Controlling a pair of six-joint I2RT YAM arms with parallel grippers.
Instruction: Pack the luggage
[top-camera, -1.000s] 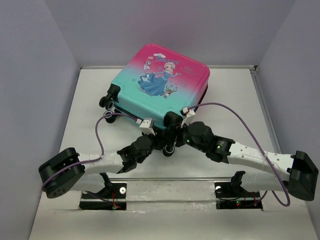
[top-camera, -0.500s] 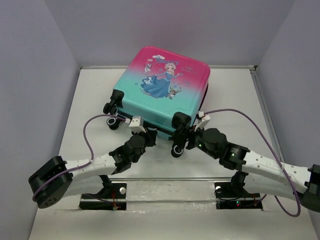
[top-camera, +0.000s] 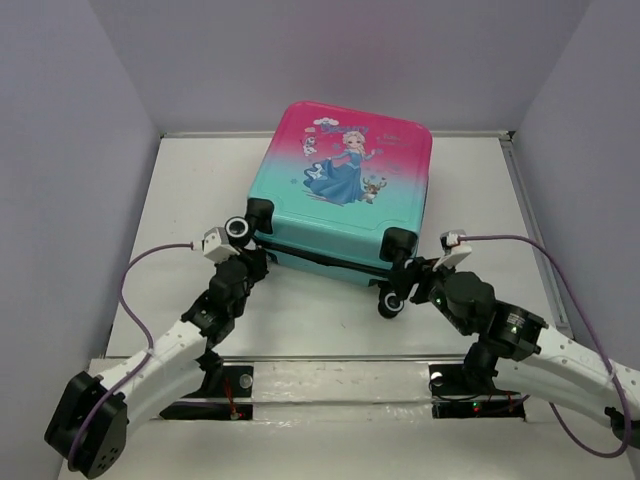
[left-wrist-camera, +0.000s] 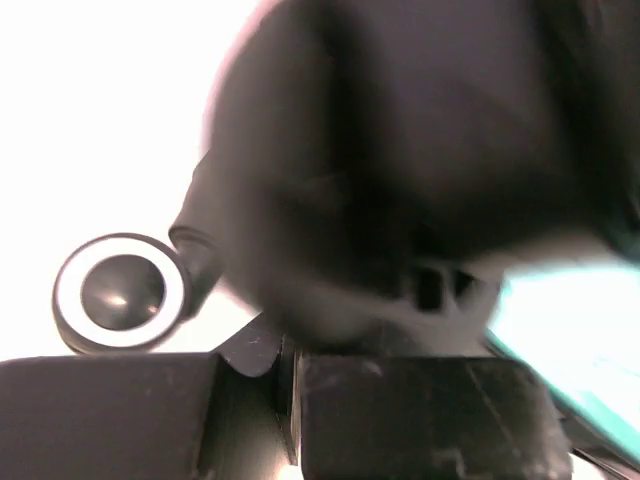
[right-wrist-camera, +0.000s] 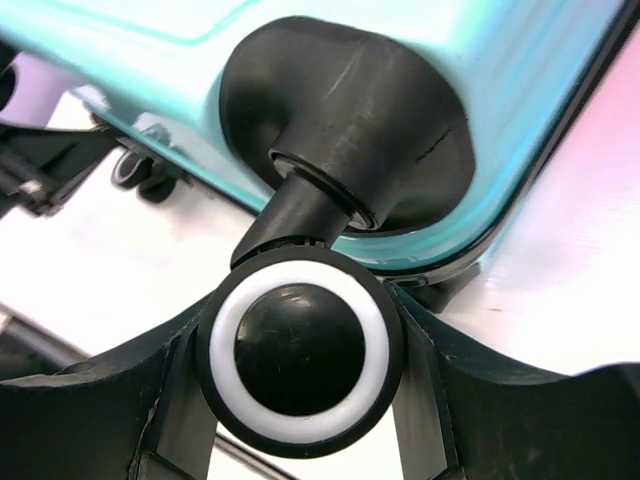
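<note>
Sitting with white table (top-camera: 190, 190) showing either side, the pink-to-teal hard-shell luggage (top-camera: 345, 215) bears unreadable script; the right gripper (top-camera: 398, 294) clamps its black white-ringed wheel (right-wrist-camera: 300, 350); how open the left gripper (top-camera: 248, 262) is cannot be told.

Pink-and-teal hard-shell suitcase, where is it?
The suitcase lies face-up mid-table in the top view, wheeled edge nearest, left gripper and right gripper at its corners.

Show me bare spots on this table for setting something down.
Bare table left of the luggage, right of it, and in front between left hand and right hand. Crowded at its near wheels, where both sit.
</note>
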